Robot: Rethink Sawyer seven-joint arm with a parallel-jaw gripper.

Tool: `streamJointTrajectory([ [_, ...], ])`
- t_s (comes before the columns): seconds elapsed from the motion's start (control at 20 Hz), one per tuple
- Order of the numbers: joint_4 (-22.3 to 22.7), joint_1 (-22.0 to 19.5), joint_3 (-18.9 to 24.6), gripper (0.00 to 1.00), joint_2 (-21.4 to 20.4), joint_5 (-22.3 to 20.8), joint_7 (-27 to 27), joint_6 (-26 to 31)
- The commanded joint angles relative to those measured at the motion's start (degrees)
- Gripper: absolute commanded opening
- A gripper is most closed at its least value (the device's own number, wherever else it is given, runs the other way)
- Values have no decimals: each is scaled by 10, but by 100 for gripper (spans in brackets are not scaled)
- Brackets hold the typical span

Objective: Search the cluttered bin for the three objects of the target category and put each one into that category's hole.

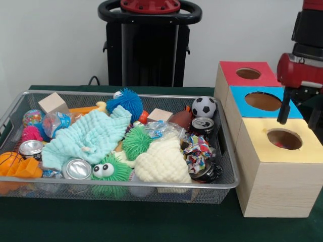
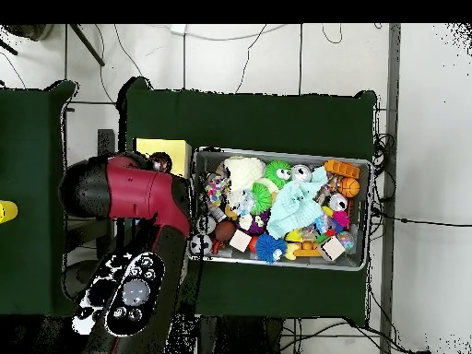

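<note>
Yellow-topped box [image 1: 280,169] standing nearest of three boxes, just right of the wire bin [image 1: 228,166]; round hole [image 1: 284,139] in its top, something reddish visible inside but not identifiable. Blue-topped box [image 1: 262,103] behind it, red-topped box [image 1: 246,75] farthest back, each with one hole. Gripper [image 1: 299,115] hanging above the hole of the yellow box; two dark fingers [image 1: 284,106] set apart, nothing seen between them. In the overhead view, arm [image 2: 138,194] covering most of the boxes, only a corner of the yellow top [image 2: 164,147] showing.

Bin crowded: soccer ball [image 1: 204,107] and brown football [image 1: 181,119] at the back right corner, well left of the gripper; basketball [image 1: 9,160] at the front left corner. Also light blue cloth [image 1: 91,136], cream cloth [image 1: 161,162], green spiky toy with eyes [image 1: 110,174], blue spiky ball [image 1: 126,101], cans [image 1: 78,169], wooden blocks [image 1: 52,103].
</note>
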Motion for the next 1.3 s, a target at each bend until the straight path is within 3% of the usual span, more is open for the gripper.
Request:
streamJointTrajectory([
  [0.05, 99, -25, 44, 100, -29, -18, 85, 21],
  [0.45, 143, -60, 92, 100, -23, -31, 60, -72],
  [0.9, 137, -77, 106, 100, -26, -34, 45, -66],
  [1.1, 176, -114, 137, 100, -65, -44, 9, -67],
  [1.3, 248, -127, 146, 100, -124, -55, 11, -76],
])
